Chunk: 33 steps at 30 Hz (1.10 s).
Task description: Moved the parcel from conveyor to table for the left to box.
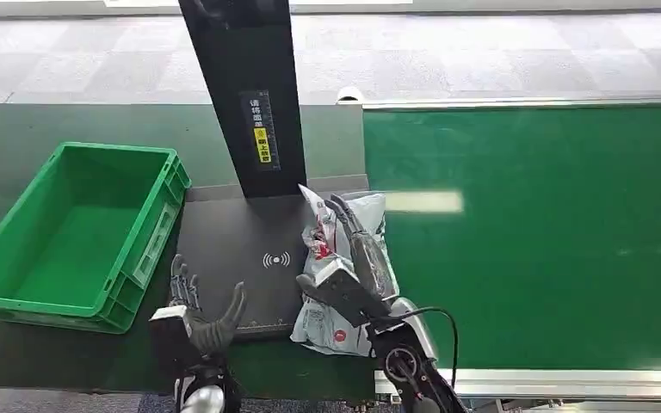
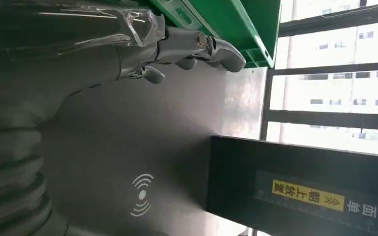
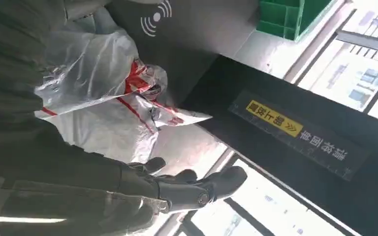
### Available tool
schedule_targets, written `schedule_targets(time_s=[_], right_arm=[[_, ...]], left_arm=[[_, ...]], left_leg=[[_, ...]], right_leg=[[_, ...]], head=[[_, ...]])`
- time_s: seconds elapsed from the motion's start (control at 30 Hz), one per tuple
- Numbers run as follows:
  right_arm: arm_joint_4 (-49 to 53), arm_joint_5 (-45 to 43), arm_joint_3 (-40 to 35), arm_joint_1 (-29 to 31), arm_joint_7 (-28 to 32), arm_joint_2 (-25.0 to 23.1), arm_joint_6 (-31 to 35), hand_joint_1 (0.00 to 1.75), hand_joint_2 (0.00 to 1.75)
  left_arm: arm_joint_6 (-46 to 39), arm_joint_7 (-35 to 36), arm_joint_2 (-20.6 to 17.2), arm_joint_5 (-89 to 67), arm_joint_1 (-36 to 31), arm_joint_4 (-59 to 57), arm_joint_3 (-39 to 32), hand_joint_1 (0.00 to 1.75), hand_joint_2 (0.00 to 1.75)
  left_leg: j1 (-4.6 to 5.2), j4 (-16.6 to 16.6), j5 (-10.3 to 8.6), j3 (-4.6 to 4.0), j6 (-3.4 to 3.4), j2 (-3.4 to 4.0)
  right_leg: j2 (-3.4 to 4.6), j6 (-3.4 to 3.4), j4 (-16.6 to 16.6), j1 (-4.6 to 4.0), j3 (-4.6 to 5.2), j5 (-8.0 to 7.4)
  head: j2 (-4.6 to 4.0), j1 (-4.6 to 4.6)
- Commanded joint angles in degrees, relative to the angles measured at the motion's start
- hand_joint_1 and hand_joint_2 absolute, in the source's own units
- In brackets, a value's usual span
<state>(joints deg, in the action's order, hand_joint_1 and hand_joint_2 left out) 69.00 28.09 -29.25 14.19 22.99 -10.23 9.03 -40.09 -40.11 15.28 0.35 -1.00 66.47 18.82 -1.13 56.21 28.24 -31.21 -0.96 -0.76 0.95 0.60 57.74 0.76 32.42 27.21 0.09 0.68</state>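
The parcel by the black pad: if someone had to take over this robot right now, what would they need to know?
Right hand: open over the white parcel, which lies at the right edge of the black scanner pad, beside the green conveyor belt.
Left hand: holds nothing, fingers apart, over the pad's near left corner.
Green box: left of the pad, nothing inside.
Done: the parcel is off the conveyor and at the pad.
Left: the left hand takes the parcel and puts it in the box.
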Motion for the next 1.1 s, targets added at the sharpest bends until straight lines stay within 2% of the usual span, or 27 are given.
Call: schedule_targets(time_s=[0.03,0.13,0.2,0.27,0.3,0.4,0.43,0.6,0.7,0.9,0.97,1.07,1.1], right_arm=[[5.2,2.6,-1.2,0.4,3.6,3.6,6.5,0.0,1.75],[11.4,-1.7,7.3,-4.3,2.0,5.8,11.1,0.0,1.75],[16.2,-4.7,16.2,-9.6,3.0,6.6,15.1,0.0,1.75],[21.3,-7.3,24.6,-16.5,4.0,7.2,19.6,0.0,1.75],[24.0,-9.4,29.7,-21.4,6.1,7.0,20.1,0.0,1.75],[26.4,-9.4,35.5,-27.4,8.1,4.0,22.8,0.0,1.75],[27.3,-10.3,37.0,-28.8,8.8,2.5,23.0,0.0,1.75],[29.6,-10.9,37.2,-29.7,9.6,0.8,20.4,0.0,1.75],[30.9,-10.1,36.6,-29.1,9.2,-0.2,18.8,0.0,1.75],[30.5,-10.0,36.5,-28.7,9.2,0.0,18.5,0.0,1.75],[30.4,-10.6,36.1,-27.9,9.6,-0.1,17.6,0.0,1.75],[29.4,-10.6,33.7,-26.2,9.2,0.5,16.2,0.0,1.75],[29.4,-10.6,33.5,-26.0,9.2,0.5,16.4,0.0,1.75]], left_arm=[[0.1,0.1,-0.1,-4.7,1.8,3.1,1.4,0.0,1.75],[0.1,0.1,-1.1,-6.2,3.8,5.0,3.5,0.0,1.75],[0.1,0.1,-2.8,-9.9,4.9,7.1,6.4,0.0,1.75],[0.1,0.1,-2.4,-15.0,6.7,11.9,6.5,0.0,1.75],[0.1,0.1,-3.0,-17.2,7.0,14.7,7.9,0.0,1.75],[0.1,0.1,-6.3,-25.5,5.3,18.3,10.3,0.0,1.75],[0.1,0.1,-8.7,-26.0,3.5,18.6,13.0,0.0,1.75],[4.6,2.3,-11.8,-35.4,-1.8,15.2,17.7,0.0,1.75],[3.5,3.7,-9.0,-40.4,-6.2,7.0,18.8,0.0,1.75],[3.1,3.2,-9.0,-40.1,-6.4,6.0,19.0,0.0,1.75],[3.1,5.5,-8.0,-43.5,-10.3,-0.3,20.2,0.0,1.75],[1.2,9.7,-4.0,-50.3,-18.6,-15.3,21.2,0.0,1.75],[0.6,9.2,-3.5,-50.2,-19.2,-16.8,21.0,0.0,1.75]], left_leg=[[0.02,0.0,-0.01,-0.03,0.07,-0.01],[0.01,0.0,0.0,-0.03,0.08,-0.12],[0.02,0.0,-0.02,0.03,0.11,-0.26],[0.03,0.0,-0.04,0.01,0.1,-0.5],[0.01,0.0,-0.03,-0.01,0.15,-0.76],[0.03,0.0,0.05,-0.13,0.14,-0.66],[0.06,0.0,0.06,-0.17,0.13,-0.6],[0.05,0.0,0.11,-0.18,0.09,-0.28],[0.08,0.0,0.08,-0.15,0.1,-0.28],[0.07,-0.1,0.01,0.05,0.16,-0.15],[0.06,-0.1,0.03,0.12,0.12,-0.19],[0.06,-0.1,-0.02,0.1,0.12,-0.27],[0.05,0.0,-0.01,0.1,0.11,-0.28]], right_leg=[[-0.13,-0.02,0.0,0.0,0.0,0.0],[-0.24,-0.01,0.0,-0.01,-0.05,0.04],[-0.39,0.0,-0.1,0.0,-0.15,0.06],[-0.58,0.02,-0.1,0.01,-0.2,0.11],[-0.87,0.03,-0.2,-0.02,-0.3,0.17],[-0.75,0.03,-0.1,0.02,-0.18,0.18],[-0.64,0.02,-0.1,0.07,-0.09,0.17],[-0.3,0.03,-0.1,0.08,0.08,0.07],[-0.32,0.04,-0.1,0.09,0.06,0.07],[-0.29,0.02,-0.2,0.06,-0.16,0.01],[-0.28,0.03,-0.1,0.06,-0.21,0.04],[-0.36,0.03,-0.1,0.07,-0.21,0.01],[-0.35,0.04,-0.1,0.06,-0.21,0.01]], head=[[0.0,0.02],[0.0,0.04],[0.0,0.02],[0.0,-0.02],[0.0,0.04],[0.0,-0.02],[0.0,0.02],[0.0,0.04],[0.0,0.02],[0.0,0.0],[0.0,0.0],[0.0,0.0],[0.0,0.02]])
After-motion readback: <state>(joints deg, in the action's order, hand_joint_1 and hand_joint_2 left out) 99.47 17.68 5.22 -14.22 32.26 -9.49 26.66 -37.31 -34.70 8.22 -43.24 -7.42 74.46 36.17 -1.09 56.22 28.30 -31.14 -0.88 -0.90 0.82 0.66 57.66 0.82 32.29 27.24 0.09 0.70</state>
